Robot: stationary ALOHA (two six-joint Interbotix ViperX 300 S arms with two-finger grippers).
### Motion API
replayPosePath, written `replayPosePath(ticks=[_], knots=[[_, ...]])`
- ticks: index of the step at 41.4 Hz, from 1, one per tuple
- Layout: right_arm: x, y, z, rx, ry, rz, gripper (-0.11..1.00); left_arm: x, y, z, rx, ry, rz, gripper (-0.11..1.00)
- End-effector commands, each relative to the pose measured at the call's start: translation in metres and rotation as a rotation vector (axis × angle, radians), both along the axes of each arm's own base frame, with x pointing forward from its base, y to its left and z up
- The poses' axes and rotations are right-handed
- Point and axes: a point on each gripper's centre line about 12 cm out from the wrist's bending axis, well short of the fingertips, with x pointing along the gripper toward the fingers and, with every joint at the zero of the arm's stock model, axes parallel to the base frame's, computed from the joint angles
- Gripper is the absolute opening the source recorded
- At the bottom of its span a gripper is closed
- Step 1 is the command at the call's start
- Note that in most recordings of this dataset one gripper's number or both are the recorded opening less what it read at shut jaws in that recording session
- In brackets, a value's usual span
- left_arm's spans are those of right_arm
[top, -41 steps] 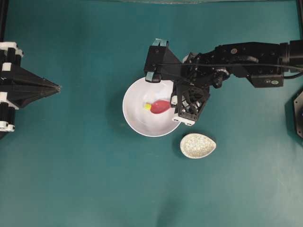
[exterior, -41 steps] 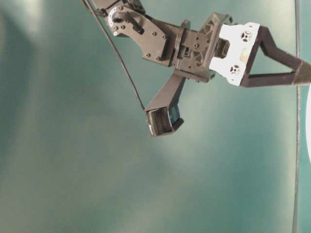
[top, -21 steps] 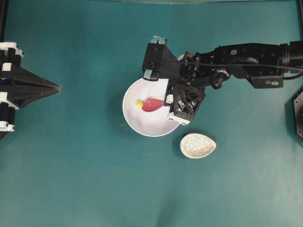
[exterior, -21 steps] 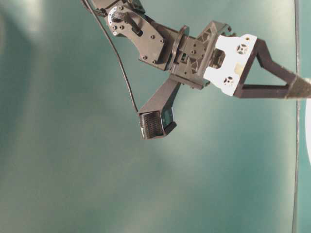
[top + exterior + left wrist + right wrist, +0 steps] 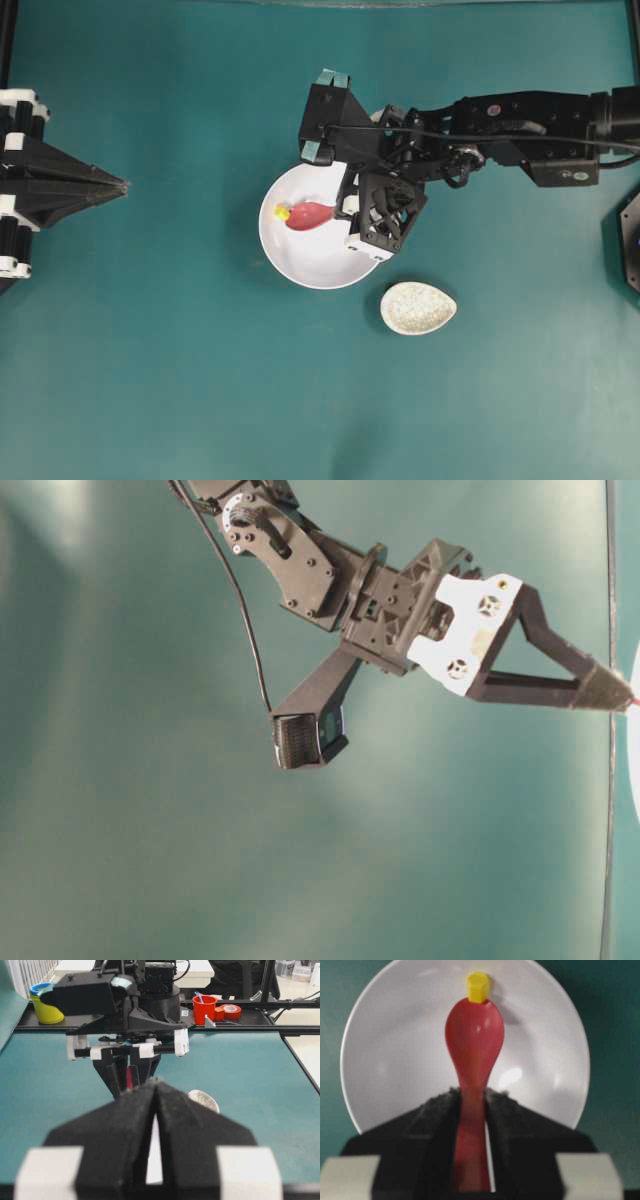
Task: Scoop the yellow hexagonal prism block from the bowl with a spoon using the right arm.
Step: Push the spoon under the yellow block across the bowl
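The right arm reaches in over the white bowl from the right side of the overhead view; its claw, the right gripper, is clamped narrow on the handle of the red spoon, one black pad pressed to each side of the stem; in the wrist view the spoon runs straight out from between the pads, scoop facing up, over the bowl's white floor. The yellow block sits right at the tip of the scoop, touching its far edge, on the bowl's inner slope and not inside the scoop; from overhead the block lies near the bowl's left wall, with the spoon just to its right, pointing left across the bowl's middle. The speckled oval dish sits on the green table just outside the bowl, to its lower right, close but not touching. Well to the bowl's left, at the edge of the overhead view, the left gripper points toward the bowl with its two fingers pressed together to a point, gripping nothing; its own camera shows the two black pads meeting along a thin seam, with the right arm's wrist beyond them over the bowl.
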Motion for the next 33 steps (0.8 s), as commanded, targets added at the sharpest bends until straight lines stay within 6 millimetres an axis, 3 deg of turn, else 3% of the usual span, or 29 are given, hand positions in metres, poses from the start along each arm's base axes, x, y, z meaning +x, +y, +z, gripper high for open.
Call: replayPosePath(ticks=[1,33], knots=[[0.004,0.0,0.013,-0.008,-0.045,0.0,0.23,0.002,0.0,0.001,0.001,-0.002,-0.001,0.0],[0.006,0.001,0.033,-0.024,-0.133,-0.004,0.23,0.002,0.0,0.001,0.001,0.0,-0.001,0.0]])
